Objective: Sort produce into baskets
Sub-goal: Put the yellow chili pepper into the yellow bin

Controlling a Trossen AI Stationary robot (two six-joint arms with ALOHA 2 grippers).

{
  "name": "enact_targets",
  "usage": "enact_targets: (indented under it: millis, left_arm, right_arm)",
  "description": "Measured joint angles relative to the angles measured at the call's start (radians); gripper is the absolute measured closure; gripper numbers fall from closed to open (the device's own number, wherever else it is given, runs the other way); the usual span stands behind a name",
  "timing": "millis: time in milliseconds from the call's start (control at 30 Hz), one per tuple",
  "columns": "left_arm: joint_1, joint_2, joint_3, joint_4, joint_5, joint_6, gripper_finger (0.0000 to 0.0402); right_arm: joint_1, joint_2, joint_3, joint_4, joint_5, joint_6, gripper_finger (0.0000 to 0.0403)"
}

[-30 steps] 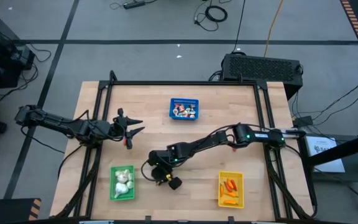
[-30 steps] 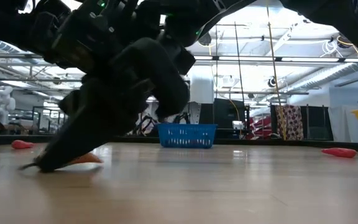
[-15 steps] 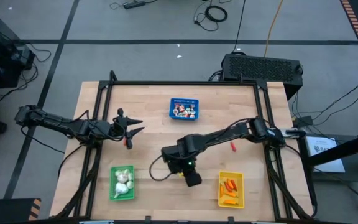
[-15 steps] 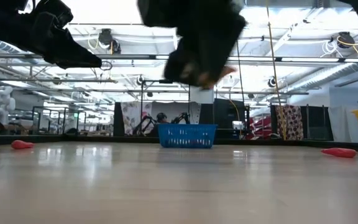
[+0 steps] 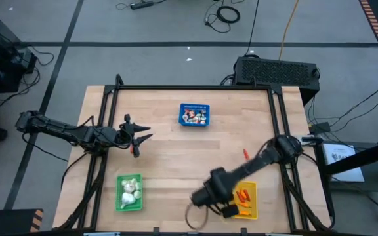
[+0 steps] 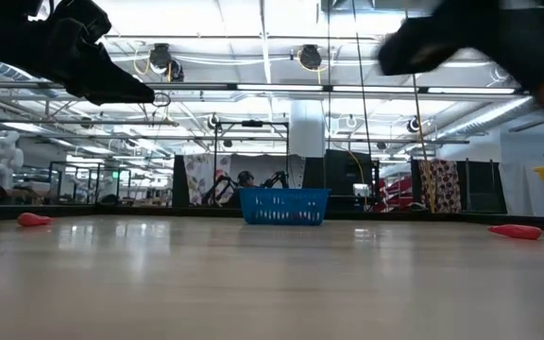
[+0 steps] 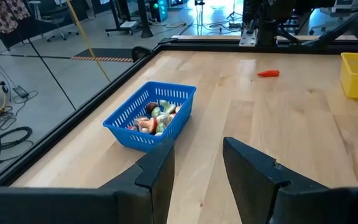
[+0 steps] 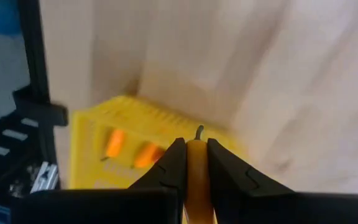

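My right gripper [image 8: 195, 145] is shut on an orange carrot-like stick [image 8: 196, 165] and hangs above the left wall of the yellow basket [image 5: 245, 200], which holds orange and red sticks. My left gripper [image 5: 140, 134] stands open above the table's left part, nothing between its fingers. A red stick [image 5: 135, 151] lies on the table just beside it. Another red stick [image 5: 246, 155] lies right of centre. The blue basket [image 5: 194, 115] at the far middle holds white-and-red round pieces. The green basket [image 5: 129, 193] at the near left holds white bulbs. My right gripper pinches the orange stick [image 8: 196, 160] between its two fingers. The fingers point steeply down and the stick lies along them, its thin stem end [image 8: 199, 130] showing past the fingertips. The stick is lifted clear of the table, over the yellow basket's edge.
A black metal frame [image 5: 110, 98] borders the wooden table top. Bare wood lies between the three baskets. In the low view the right arm [image 6: 480, 42] passes high at the right; the blue basket [image 6: 284, 205] stands far back.
My right gripper has lifted the orange stick off the table beside the green basket and carried it up and toward the table's right and near edge, to the yellow basket. On the way it has tipped from slanting down to pointing more steeply down and rolled.
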Motion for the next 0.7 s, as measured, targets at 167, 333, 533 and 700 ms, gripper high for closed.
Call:
enact_targets:
  millis: [167,333,533,700]
  left_arm:
    - [0.0,0.0,0.0,0.0,0.0,0.0,0.0256]
    - [0.0,0.0,0.0,0.003,0.0,-0.002,0.0256]
    - [0.0,0.0,0.0,0.005,0.001,-0.025,0.0256]
    - [0.0,0.0,0.0,0.007,0.001,-0.026,0.0256]
  right_arm:
    - [0.095,-0.007,-0.082,-0.024,0.009,0.114,0.0358]
    - [0.155,-0.028,-0.186,-0.011,0.047,0.194,0.0358]
    - [0.166,-0.062,-0.246,-0.002,0.086,0.25,0.0357]
    - [0.164,-0.066,-0.246,0.0,0.107,0.257,0.0351]
